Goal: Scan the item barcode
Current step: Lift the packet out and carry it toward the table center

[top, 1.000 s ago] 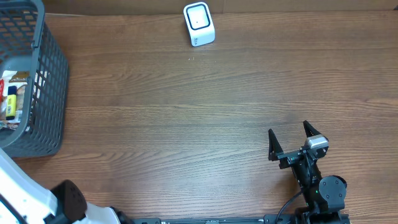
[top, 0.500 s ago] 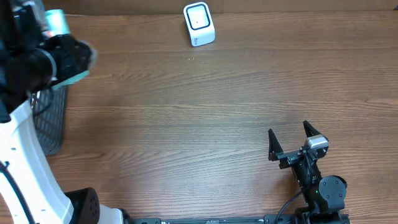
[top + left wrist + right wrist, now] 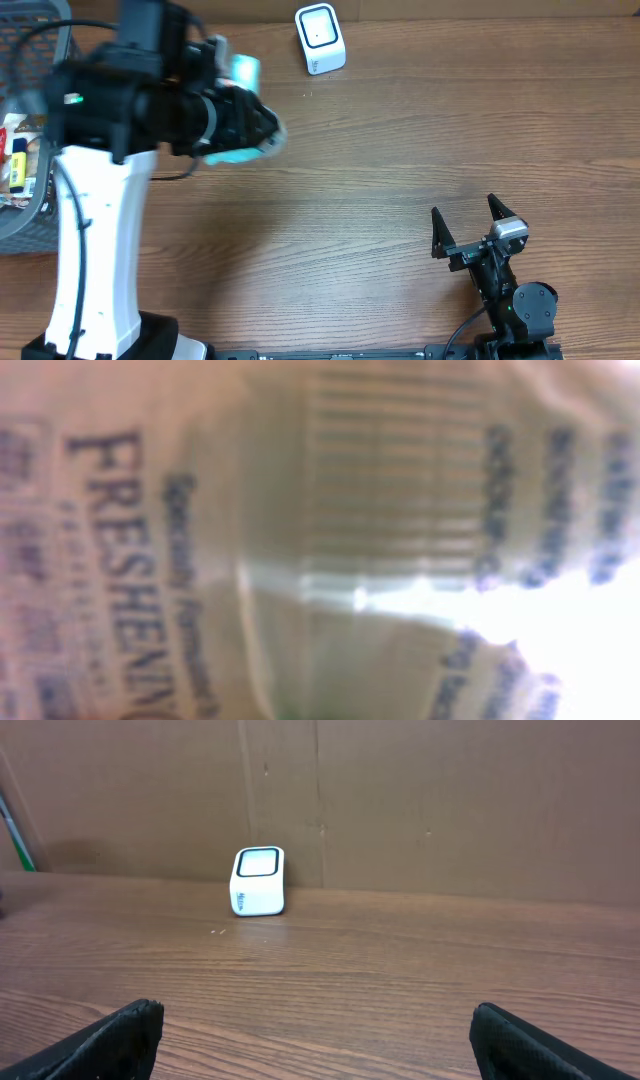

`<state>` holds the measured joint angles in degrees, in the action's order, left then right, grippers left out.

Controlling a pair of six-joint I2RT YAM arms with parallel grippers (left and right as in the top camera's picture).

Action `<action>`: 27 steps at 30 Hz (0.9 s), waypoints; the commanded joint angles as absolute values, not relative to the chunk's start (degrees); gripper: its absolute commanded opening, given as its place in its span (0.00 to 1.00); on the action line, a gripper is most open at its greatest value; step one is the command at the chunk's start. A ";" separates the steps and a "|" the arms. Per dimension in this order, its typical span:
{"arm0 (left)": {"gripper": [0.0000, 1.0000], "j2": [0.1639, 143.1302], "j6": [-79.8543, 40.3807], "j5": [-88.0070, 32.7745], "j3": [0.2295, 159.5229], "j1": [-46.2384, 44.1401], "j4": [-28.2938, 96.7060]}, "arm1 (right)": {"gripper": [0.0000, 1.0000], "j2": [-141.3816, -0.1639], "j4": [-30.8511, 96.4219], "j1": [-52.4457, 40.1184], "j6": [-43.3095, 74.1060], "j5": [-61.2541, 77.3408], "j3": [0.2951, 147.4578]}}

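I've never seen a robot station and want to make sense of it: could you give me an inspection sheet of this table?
Surface: brown wooden table.
Job's things: printed packet, barcode blurred; white scanner at the far edge.
Clutter: grey basket at left, goods inside.
Hands: left hand shut on the packet above the table; right hand open, empty.
Cables: black cable by the right arm's base.
Surroundings: cardboard wall behind the scanner.

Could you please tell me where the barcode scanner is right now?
The white scanner stands at the far edge of the table in the overhead view, just beyond the left end effector holding a teal item.
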<state>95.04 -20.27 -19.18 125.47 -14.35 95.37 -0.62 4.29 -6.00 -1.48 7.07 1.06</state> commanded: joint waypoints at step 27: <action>0.04 108.68 -55.64 1.85 87.61 -53.32 50.22 | 1.00 -0.16 4.05 -5.93 -1.30 6.50 0.45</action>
<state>106.39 -55.33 0.89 87.74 -53.49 51.03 -0.62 4.32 -6.00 -1.48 7.07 1.06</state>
